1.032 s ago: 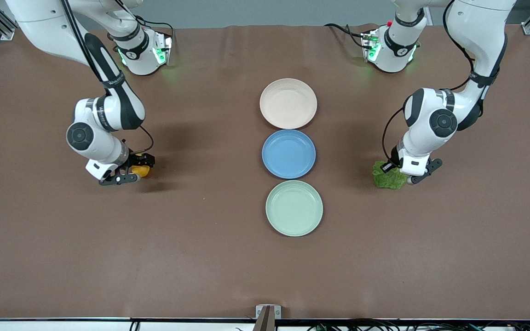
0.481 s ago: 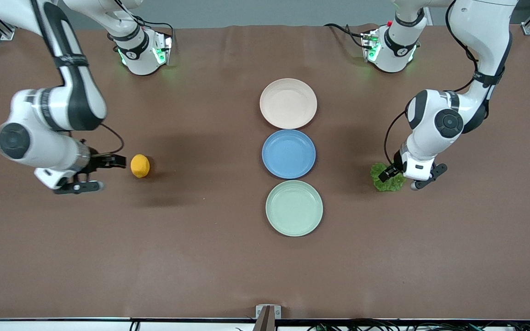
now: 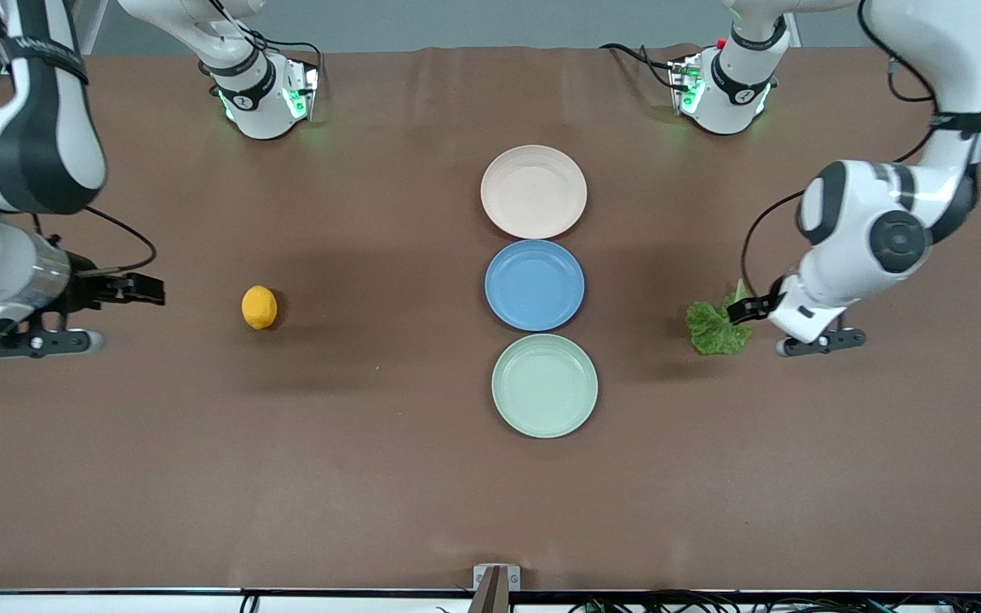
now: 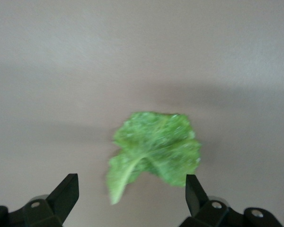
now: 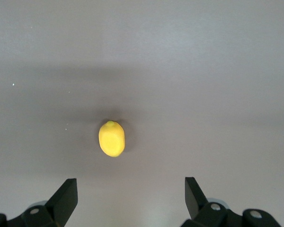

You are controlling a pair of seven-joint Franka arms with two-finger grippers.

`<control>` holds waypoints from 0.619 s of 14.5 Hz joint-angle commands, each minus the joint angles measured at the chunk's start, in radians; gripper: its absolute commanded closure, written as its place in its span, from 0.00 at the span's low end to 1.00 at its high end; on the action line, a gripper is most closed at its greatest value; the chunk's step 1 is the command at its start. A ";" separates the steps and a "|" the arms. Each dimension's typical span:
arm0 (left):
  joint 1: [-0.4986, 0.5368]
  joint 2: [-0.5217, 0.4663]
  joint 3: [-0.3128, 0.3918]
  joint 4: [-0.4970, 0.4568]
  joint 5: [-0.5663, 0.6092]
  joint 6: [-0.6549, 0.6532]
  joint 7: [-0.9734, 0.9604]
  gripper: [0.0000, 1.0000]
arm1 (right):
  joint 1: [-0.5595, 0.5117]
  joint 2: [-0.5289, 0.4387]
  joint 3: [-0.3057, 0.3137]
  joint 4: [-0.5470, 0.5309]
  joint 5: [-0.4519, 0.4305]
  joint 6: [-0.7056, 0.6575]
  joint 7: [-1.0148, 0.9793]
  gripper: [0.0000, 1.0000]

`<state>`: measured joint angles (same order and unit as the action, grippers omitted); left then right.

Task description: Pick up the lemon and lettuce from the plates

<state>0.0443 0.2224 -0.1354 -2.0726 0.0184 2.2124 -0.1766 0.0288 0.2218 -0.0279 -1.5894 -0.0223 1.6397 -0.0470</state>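
The right claw (image 3: 111,311) is hanging with its black fingers spread wide and holding nothing, above the matte brown cloth-covered surface (image 3: 371,477) toward the right arm's end. The small orange-yellow oval lemon (image 3: 259,307), smooth-skinned with a tiny nub at one tip, is lying on the bare surface between that claw and the round blue plate (image 3: 534,284), well apart from both.

Three smooth, shallow, round plates are sitting in a row: the beige-pink plate (image 3: 533,191) farther from the front camera than the blue plate, the pale mint green plate (image 3: 544,386) nearer, rims almost touching.

The crinkled bright green lettuce leaf (image 3: 718,325) with its pale stem is lying flat on the surface beside the blue plate, toward the left arm's end. The left claw (image 3: 784,325) is hovering just beside it, fingers wide, gripping nothing.
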 commanded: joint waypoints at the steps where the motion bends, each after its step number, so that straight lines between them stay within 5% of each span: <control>1: 0.060 -0.087 -0.007 0.022 0.000 -0.106 0.165 0.01 | -0.032 -0.001 0.008 0.067 -0.018 -0.060 0.006 0.00; 5: 0.088 -0.225 -0.007 0.090 -0.003 -0.281 0.200 0.00 | -0.052 0.008 0.009 0.199 -0.019 -0.161 -0.001 0.00; 9: 0.088 -0.252 -0.003 0.306 -0.003 -0.534 0.192 0.00 | -0.089 0.011 0.013 0.213 0.018 -0.167 0.002 0.00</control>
<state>0.1307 -0.0382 -0.1369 -1.8797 0.0183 1.7886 0.0099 -0.0352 0.2207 -0.0327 -1.3939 -0.0204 1.4873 -0.0475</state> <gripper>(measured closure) 0.000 0.000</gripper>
